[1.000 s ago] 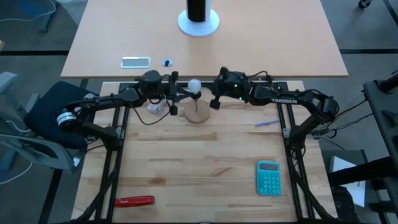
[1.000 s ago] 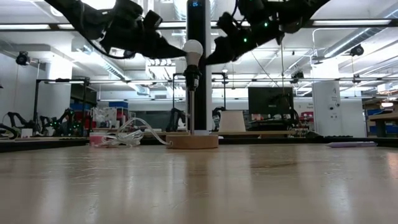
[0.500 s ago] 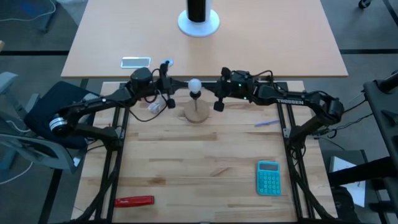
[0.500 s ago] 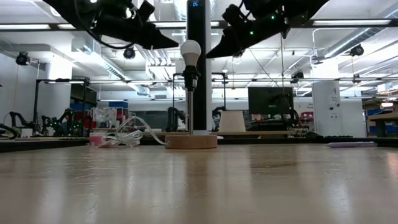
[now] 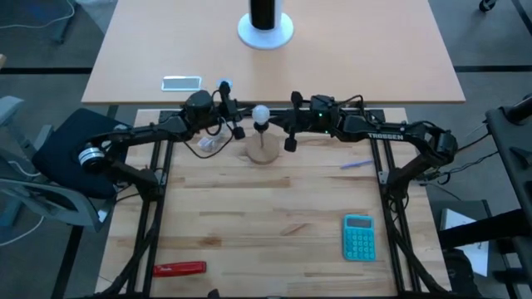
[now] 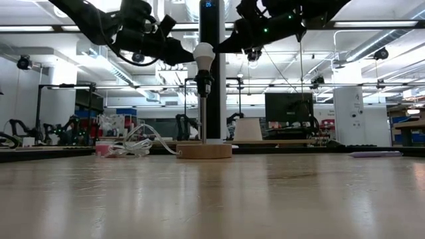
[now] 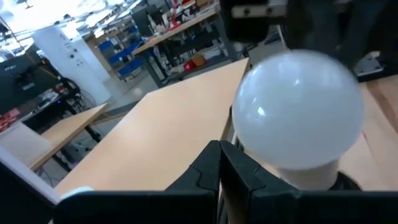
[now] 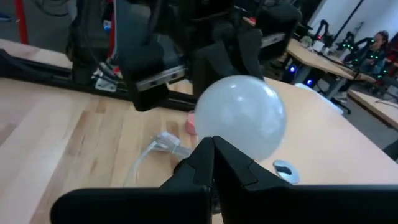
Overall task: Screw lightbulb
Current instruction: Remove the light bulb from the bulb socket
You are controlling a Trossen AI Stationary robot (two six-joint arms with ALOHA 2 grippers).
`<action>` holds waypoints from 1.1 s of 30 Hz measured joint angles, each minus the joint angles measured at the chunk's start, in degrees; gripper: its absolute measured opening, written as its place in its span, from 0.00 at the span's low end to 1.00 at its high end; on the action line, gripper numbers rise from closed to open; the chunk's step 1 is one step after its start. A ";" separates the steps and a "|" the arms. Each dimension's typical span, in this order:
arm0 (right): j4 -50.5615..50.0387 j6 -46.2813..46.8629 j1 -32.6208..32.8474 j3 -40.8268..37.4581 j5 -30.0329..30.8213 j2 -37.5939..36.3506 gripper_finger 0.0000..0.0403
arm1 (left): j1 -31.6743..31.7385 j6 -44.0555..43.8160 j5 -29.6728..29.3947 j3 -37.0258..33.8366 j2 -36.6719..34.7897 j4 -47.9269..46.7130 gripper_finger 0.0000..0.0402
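Note:
The white lightbulb (image 5: 261, 111) sits upright in a dark socket on a thin post that rises from the round wooden disc stand (image 5: 264, 152); it also shows in the low view (image 6: 204, 53). My left gripper (image 5: 246, 118) is shut, its tips right at the bulb's left side (image 7: 298, 112). My right gripper (image 5: 275, 120) is shut, its tips right at the bulb's right side (image 8: 239, 121). Both point level at the bulb from opposite sides, high above the table (image 6: 190, 60) (image 6: 216, 49). My left gripper's shut fingertips (image 7: 219, 152) stand at the bulb's rounded left side, level, from the table's left; I cannot tell whether they touch it. My right gripper's shut fingertips (image 8: 213, 146) stand at the bulb's rounded right side, level, from the table's right; I cannot tell whether they touch it.
A clear crumpled wrapper with a white cord (image 5: 208, 143) lies left of the stand. A purple pen (image 5: 356, 164), a teal calculator (image 5: 359, 237) and a red tool (image 5: 179, 268) lie on the wooden table. A phone (image 5: 181, 82) lies on the far table.
Both grippers shifted a little but stayed close beside the bulb, the right one rising slightly. The bulb and stand have stayed upright in place.

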 joint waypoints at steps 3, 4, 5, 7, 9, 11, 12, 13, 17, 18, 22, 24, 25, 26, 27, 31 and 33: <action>0.89 1.02 -0.07 0.00 1.15 0.00 0.00 | -0.09 -0.27 1.48 0.04 -0.20 0.16 0.00; 1.06 1.12 -0.07 0.00 2.52 0.00 0.00 | -0.07 -0.48 2.09 0.04 -0.37 -0.04 0.00; 1.10 1.11 -0.03 0.00 3.65 0.00 0.00 | 0.00 -0.68 3.06 0.04 -0.66 -0.23 0.00; 1.01 1.11 -0.10 0.00 4.60 0.00 0.00 | 0.01 -1.07 3.87 0.04 -1.18 -0.19 0.00; 0.91 1.10 -0.20 0.00 5.50 0.09 0.00 | 0.01 -1.31 4.25 0.04 -1.88 -1.30 0.00; 0.80 1.10 -0.31 0.00 6.64 0.11 0.00 | 0.01 -1.37 4.55 0.04 -2.59 -3.05 0.00; 0.63 1.05 -0.33 0.00 7.37 0.11 0.00 | 0.01 -1.42 4.72 0.04 -3.00 -4.09 0.00; 0.39 0.78 -0.32 0.00 8.19 0.11 0.00 | -0.05 -1.46 4.90 0.07 -3.47 -5.22 0.00; -1.82 -0.07 -0.31 -0.02 9.47 0.11 0.00 | -0.16 -1.55 4.91 0.08 -5.09 -10.11 0.00; -1.92 -0.33 -0.31 -0.02 9.44 0.07 0.00 | -0.16 -1.57 4.75 0.07 -5.42 -10.49 0.00; -2.52 -0.67 -0.18 -0.02 7.24 -0.59 0.00 | -0.14 -1.25 1.02 0.09 -6.35 -9.01 0.00; -3.57 -0.89 -0.11 -0.02 5.91 -0.72 0.00 | -0.12 -1.22 -1.33 0.07 -6.05 -8.31 0.00; -3.69 -0.97 0.01 -0.02 5.58 -0.72 0.00 | -0.12 -1.24 -1.69 0.07 -5.74 -7.53 0.00; -3.78 -1.10 0.00 -0.02 4.89 -0.74 0.00 | -0.12 -1.25 -1.78 0.07 -5.38 -6.80 0.00; -3.83 -1.25 0.00 -0.02 3.81 -0.76 0.00 | -0.10 -1.29 -1.84 0.07 -5.04 -6.32 0.00; -2.11 -1.32 0.17 -0.02 -2.87 -0.74 0.00 | -0.10 -1.31 -1.74 0.07 -3.12 -4.87 0.00; -0.62 -0.62 0.31 -0.02 -3.23 -0.72 0.00 | -0.12 -1.54 -0.26 0.07 -2.64 -4.51 0.00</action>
